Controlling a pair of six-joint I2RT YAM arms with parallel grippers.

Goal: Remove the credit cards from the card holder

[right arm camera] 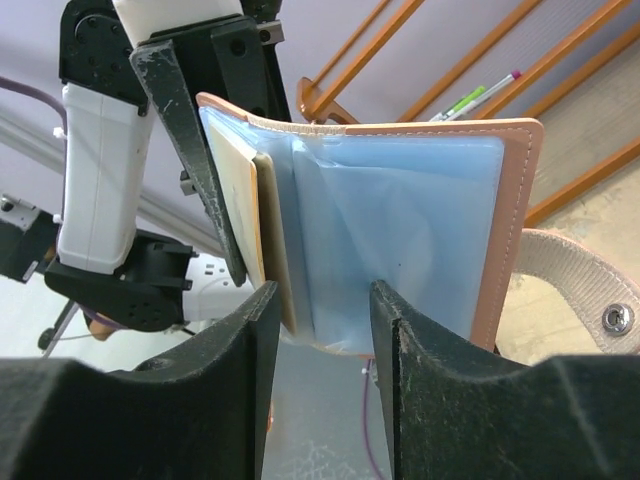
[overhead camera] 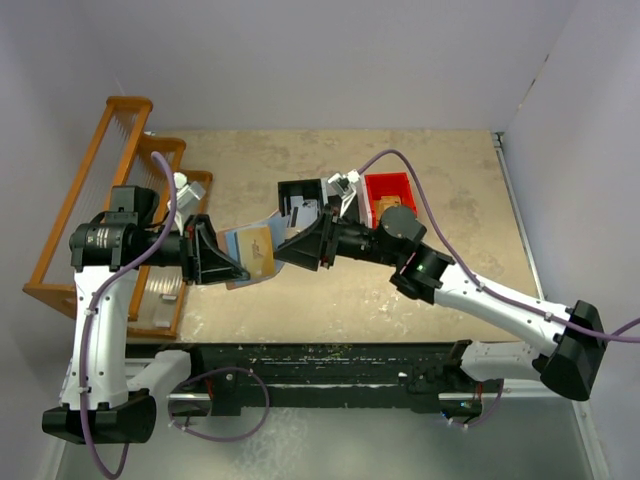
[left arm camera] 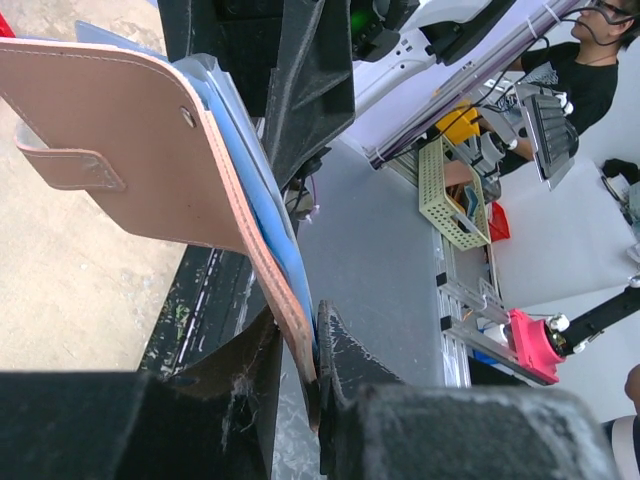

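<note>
The card holder point(overhead camera: 250, 250), a salmon-tan bifold with blue lining, hangs in the air between the two arms. My left gripper point(left arm camera: 320, 355) is shut on its lower edge, leather cover point(left arm camera: 110, 150) on one side and blue lining on the other. In the right wrist view the card holder point(right arm camera: 400, 220) stands spread open. A tan credit card point(right arm camera: 270, 240) and a pale one point(right arm camera: 235, 200) sit in its left pocket, beside the left gripper's finger point(right arm camera: 190, 150). My right gripper point(right arm camera: 325, 320) is open, its fingers straddling the pocket's lower edge near the tan card without pinching it.
A wooden rack point(overhead camera: 110, 180) stands along the left side of the table. A black bin point(overhead camera: 300, 200), a white bin point(overhead camera: 345, 185) and a red bin point(overhead camera: 390, 190) sit behind the right gripper. The tan tabletop point(overhead camera: 450, 220) stretches to the right.
</note>
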